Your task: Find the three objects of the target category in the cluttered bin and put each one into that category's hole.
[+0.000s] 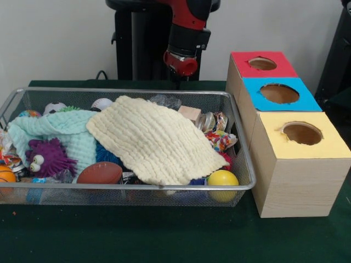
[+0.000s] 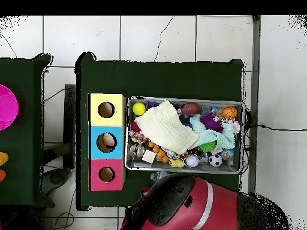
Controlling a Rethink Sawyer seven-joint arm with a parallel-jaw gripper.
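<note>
- Front view: the wire bin (image 1: 241, 189) sits on the green table (image 1: 164, 235), to the left of a row of three wooden boxes.
- The boxes have coloured tops with round holes: the red box (image 1: 262, 64) farthest back, the blue box (image 1: 279, 94) in the middle, the yellow box (image 1: 300, 137) nearest the camera.
- A cream cloth (image 1: 156, 139) lies spread over the middle of the bin's clutter, and a pale green cloth (image 1: 66, 134) lies to its left.
- A purple spiky toy with big eyes (image 1: 48, 156) rests on the green cloth, with a brown toy football (image 1: 100, 173) just beside it against the near wall.
- A yellow ball (image 1: 222, 179) sits in the near right corner of the bin; a small wooden block (image 1: 190, 113) lies near the far wall.
- The red and black arm (image 1: 186, 38) hangs behind the bin's far rim; its claw is hidden, so I cannot tell whether it is released or clenched.
- Overhead view: the arm's red bulk (image 2: 192, 206) fills the bottom, just below the bin (image 2: 242, 138).
- The cream cloth (image 2: 165, 127) covers the bin's left half, with the yellow ball (image 2: 139, 108) at the top left corner next to the yellow box (image 2: 107, 110).
- An orange ball (image 2: 229, 112) lies in the top right corner and a small soccer ball (image 2: 214, 160) near the bottom rim.
- The blue box (image 2: 107, 142) and red box (image 2: 107, 175) stand in line below the yellow one.
</note>
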